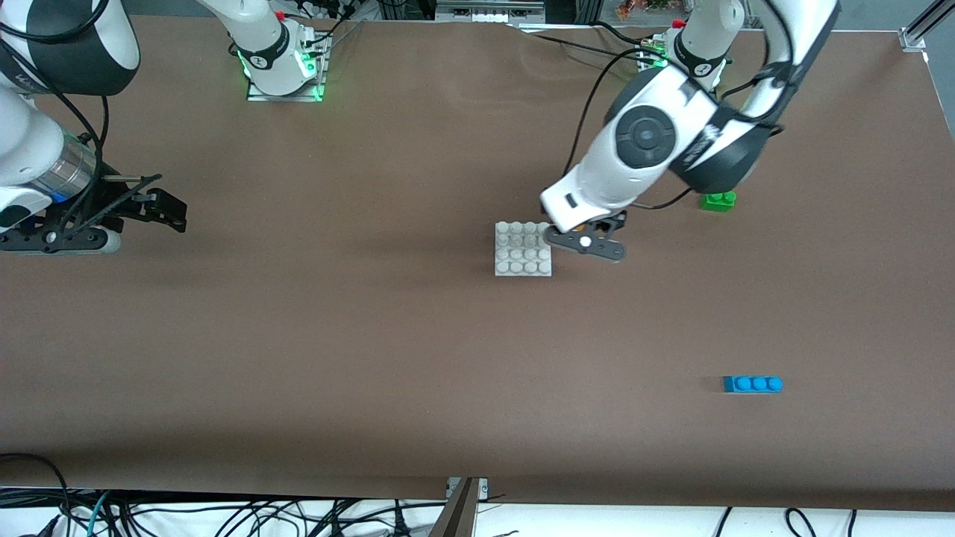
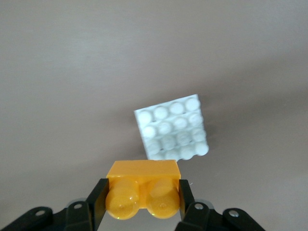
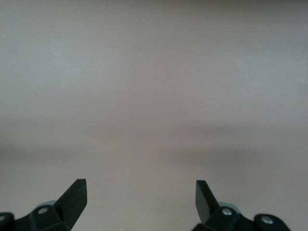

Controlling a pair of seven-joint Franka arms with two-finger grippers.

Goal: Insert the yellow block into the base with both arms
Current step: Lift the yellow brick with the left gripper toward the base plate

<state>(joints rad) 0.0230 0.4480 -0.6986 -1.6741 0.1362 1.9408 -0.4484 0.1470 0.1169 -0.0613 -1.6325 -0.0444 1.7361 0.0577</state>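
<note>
Your left gripper [image 2: 142,199] pinches the yellow block [image 2: 143,179] by its short ends, long side spanning the fingers, two round studs showing, just beside the base [image 2: 173,127]; your right gripper [image 3: 141,198] waits, spread wide

My arms are glossy white shells with rounded joints and black bands. The left arm [image 1: 642,149] carries a dark grey round cap ringed in black on its joint, and a black collar with white lettering further up. Black cables loop along it toward its base, where a green light glows. The right arm [image 1: 45,97] shows a brushed silver ring near the wrist and thin black cables trailing down. Both claws are matte black — the left gripper [image 2: 143,202] and the right gripper [image 3: 141,197] each have two flat, angular fingers [image 3: 74,195] with small silver screws at the knuckles.
</note>
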